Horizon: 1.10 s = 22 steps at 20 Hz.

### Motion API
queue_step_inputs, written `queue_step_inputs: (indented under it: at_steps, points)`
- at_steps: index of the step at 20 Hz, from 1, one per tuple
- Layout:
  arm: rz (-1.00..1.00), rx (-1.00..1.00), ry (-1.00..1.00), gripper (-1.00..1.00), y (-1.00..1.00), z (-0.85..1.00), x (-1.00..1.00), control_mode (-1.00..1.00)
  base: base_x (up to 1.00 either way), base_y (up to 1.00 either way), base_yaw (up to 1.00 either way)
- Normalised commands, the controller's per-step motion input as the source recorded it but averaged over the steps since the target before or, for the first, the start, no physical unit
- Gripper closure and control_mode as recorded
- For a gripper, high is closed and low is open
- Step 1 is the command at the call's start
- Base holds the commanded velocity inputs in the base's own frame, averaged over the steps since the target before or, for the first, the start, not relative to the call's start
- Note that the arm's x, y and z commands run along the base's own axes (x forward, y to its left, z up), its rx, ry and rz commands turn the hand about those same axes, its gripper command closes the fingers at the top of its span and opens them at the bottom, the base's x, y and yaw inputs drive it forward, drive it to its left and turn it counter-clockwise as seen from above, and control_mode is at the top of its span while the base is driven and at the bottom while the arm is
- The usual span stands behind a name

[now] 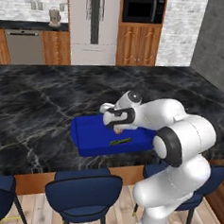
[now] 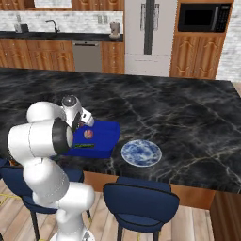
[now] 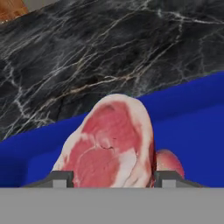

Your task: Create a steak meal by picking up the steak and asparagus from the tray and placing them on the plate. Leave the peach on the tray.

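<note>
Zero items on the plate [image 2: 141, 153] yet: jaws [image 3: 113, 177] part-closed w/ steak [image 3: 111, 144] between them, over the blue tray [image 1: 91, 136] on the table, peach [image 2: 87, 134] & asparagus [image 2: 84, 146] in tray, both transfers left.

The surface [image 1: 38, 104] is black marble with pale veins. Blue stools [image 1: 84, 190] stand along its near wooden edge. Against the far wall are wooden cabinets [image 2: 197, 59], a steel fridge [image 2: 148, 35], a black microwave [image 2: 203, 17], a dishwasher [image 2: 87, 55] and a small coffee maker [image 1: 54, 17].
</note>
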Motion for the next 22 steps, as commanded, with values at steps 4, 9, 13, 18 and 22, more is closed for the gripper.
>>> queue_step_inputs:
  at_steps: [4, 9, 13, 18, 22]
  points:
    - [-0.10, 0.12, -0.01, 1.00, -0.69, 1.00, -0.48, -1.00, 0.00, 0.00, 0.00]
    - [-0.04, 0.02, 0.01, 1.00, -0.63, 0.94, -0.52, -1.00, 0.00, 0.00, 0.00]
    - [0.00, 0.00, 0.08, 1.00, -0.58, 0.61, -0.47, -1.00, 0.00, 0.00, 0.00]
    - [-0.01, -0.01, 0.15, 1.00, -0.78, 0.13, -0.48, -1.00, 0.00, 0.00, 0.00]
    - [-0.04, -0.01, 0.17, 1.00, -0.93, 0.00, -0.33, -1.00, 0.00, 0.00, 0.00]
